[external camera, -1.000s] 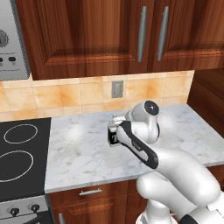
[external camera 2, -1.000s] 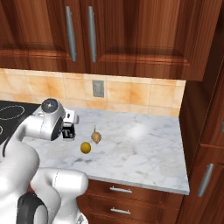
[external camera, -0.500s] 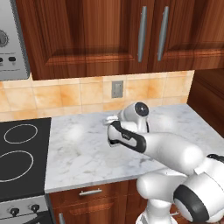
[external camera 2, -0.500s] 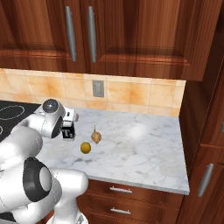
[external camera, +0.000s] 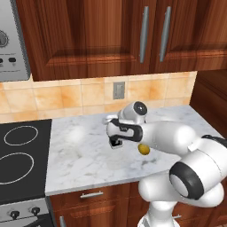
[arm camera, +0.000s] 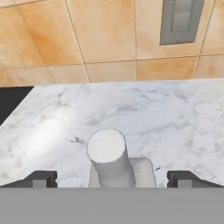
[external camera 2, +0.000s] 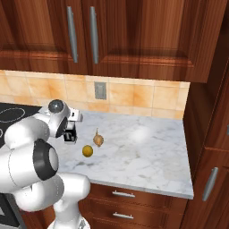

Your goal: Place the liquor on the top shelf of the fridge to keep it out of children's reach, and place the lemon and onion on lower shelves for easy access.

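Observation:
The liquor (arm camera: pixel 106 148) stands upright on the marble counter (external camera: pixel 84 155); in the hand view I see its pale cap and glass shoulders from above. My gripper (arm camera: pixel 111 178) is open, one dark fingertip (arm camera: pixel 40 178) on each side of the bottle, apart from it. From the base views the hand (external camera: pixel 114 135) hangs over the bottle's black label (external camera 2: pixel 69 137). The yellow lemon (external camera 2: pixel 87 151) lies a little nearer the counter's front edge, and the tan onion (external camera 2: pixel 98 140) sits just behind it. In the left base view the lemon (external camera: pixel 143 149) peeks out under my forearm. The fridge and its top shelf are out of view.
A black cooktop (external camera: pixel 17 155) borders the counter on the left, with a microwave (external camera: pixel 11 44) above it. Tiled backsplash with an outlet (external camera: pixel 118 90) stands behind; dark wood cabinets (external camera 2: pixel 89 31) hang overhead. A tall cabinet side (external camera 2: pixel 210 134) closes the right end.
My elbow and forearm have swung higher. The hand has stayed over the liquor with its jaws wide. Bottle, lemon and onion have not moved.

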{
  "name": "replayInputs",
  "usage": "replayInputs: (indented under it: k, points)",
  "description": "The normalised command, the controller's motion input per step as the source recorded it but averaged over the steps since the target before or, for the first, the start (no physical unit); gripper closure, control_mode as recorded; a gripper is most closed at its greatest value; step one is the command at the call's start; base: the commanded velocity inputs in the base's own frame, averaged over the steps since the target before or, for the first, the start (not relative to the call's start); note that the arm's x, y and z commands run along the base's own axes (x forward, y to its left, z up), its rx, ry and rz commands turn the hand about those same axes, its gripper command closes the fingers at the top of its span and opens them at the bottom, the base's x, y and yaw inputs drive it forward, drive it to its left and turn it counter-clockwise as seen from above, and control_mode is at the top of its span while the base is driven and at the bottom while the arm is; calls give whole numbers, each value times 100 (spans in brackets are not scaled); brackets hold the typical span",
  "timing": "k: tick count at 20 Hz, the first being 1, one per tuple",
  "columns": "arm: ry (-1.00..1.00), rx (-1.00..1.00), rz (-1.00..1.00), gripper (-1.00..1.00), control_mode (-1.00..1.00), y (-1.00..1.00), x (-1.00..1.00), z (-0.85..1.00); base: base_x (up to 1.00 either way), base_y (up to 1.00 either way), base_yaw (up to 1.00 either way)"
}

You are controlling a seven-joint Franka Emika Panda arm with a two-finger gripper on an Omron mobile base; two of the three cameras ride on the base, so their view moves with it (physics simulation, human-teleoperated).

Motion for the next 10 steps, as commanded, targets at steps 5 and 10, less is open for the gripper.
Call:
replayInputs:
  k: [5,10]
  points:
    - [0,0,0,-100,-100,0,25,-15,0,0,0]
    - [0,0,0,-100,-100,0,24,-19,0,0,0]
